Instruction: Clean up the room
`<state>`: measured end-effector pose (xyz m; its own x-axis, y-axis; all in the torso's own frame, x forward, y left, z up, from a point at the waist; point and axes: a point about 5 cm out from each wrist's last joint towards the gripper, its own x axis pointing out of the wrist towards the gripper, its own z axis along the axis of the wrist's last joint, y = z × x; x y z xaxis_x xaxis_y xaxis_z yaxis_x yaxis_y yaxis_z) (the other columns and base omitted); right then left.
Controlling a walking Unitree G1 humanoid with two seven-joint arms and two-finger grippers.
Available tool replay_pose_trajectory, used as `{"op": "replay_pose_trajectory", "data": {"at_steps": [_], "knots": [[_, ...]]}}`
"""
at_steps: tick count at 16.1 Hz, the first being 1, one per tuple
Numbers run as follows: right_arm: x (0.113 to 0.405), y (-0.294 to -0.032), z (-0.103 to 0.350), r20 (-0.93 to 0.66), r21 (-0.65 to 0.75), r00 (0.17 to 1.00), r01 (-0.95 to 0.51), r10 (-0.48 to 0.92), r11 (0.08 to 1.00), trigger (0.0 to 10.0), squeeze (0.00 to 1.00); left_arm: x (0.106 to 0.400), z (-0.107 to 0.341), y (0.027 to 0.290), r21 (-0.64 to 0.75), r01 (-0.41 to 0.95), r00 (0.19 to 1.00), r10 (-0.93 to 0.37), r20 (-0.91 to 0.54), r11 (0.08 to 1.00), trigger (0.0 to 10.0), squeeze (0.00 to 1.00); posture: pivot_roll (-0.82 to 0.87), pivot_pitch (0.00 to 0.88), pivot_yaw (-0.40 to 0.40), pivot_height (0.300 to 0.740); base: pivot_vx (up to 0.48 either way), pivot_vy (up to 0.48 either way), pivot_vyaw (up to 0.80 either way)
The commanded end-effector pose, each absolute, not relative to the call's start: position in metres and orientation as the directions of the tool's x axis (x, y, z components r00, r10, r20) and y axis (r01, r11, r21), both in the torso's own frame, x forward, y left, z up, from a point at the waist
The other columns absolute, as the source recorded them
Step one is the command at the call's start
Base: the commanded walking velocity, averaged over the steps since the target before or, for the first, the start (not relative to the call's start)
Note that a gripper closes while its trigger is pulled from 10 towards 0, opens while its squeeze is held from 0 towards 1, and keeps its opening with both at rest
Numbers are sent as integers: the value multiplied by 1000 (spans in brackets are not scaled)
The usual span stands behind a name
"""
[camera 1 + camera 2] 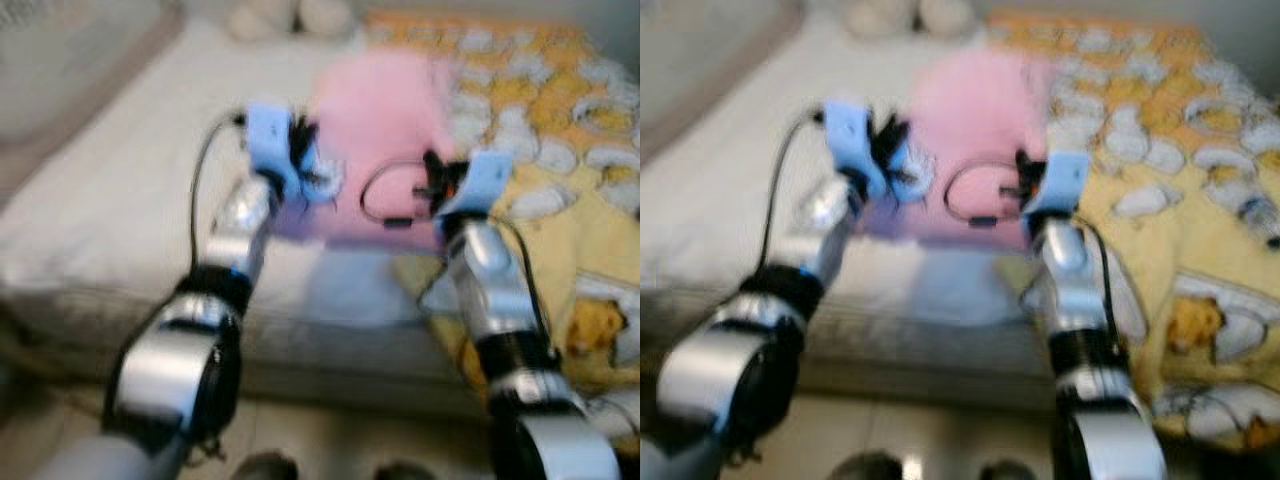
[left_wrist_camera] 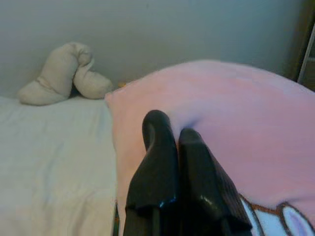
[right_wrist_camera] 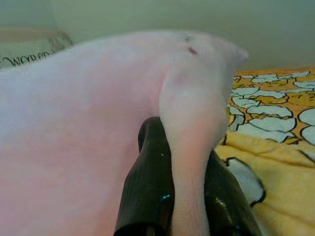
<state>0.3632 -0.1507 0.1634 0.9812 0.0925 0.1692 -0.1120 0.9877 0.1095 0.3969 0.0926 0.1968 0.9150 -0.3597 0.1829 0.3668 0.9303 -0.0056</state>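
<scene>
A pink pillow (image 1: 385, 110) is held up over the bed, across the line where the white sheet meets the yellow blanket. My left gripper (image 1: 310, 160) is at the pillow's near left corner. In the left wrist view its fingers (image 2: 162, 147) are pressed together, with their tips dug into the pink fabric (image 2: 236, 113). My right gripper (image 1: 435, 185) is at the near right corner. In the right wrist view it (image 3: 184, 147) pinches a raised fold of the pink fabric (image 3: 74, 113) between its two fingers. The head views are blurred.
The white sheet (image 1: 120, 190) covers the bed's left half and a yellow patterned blanket (image 1: 560, 150) covers the right. A beige curled cushion (image 2: 64, 73) lies at the far end by the wall. The bed's front edge (image 1: 330, 350) is just before me, with floor below it.
</scene>
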Motion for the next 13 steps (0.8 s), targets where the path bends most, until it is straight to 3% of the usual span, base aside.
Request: {"op": "replay_pose_trajectory", "data": {"at_steps": [1,3,7,9,13], "knots": [[364,-165,170,195,115,980,-51,28,992,10000,0,401,211,120,-27,260,938,-246,242,965,10000,0,-96,0,26,740,0,480,663],[365,-165,170,188,107,982,-51,31,993,10000,0,400,211,122,-30,257,938,-242,246,966,10000,0,-83,0,14,740,0,480,625],[366,-166,167,173,95,984,-52,35,994,10000,0,400,210,124,-35,248,941,-232,246,968,10000,0,-81,0,11,740,0,480,0],[366,-165,165,173,96,984,-56,39,994,10000,0,400,209,125,-23,234,945,-222,239,972,10000,0,-77,0,7,740,0,480,600],[366,-162,163,160,93,986,-69,54,993,10000,0,397,209,123,-3,248,934,-238,268,969,10000,0,-73,0,6,740,0,0,173]]}}
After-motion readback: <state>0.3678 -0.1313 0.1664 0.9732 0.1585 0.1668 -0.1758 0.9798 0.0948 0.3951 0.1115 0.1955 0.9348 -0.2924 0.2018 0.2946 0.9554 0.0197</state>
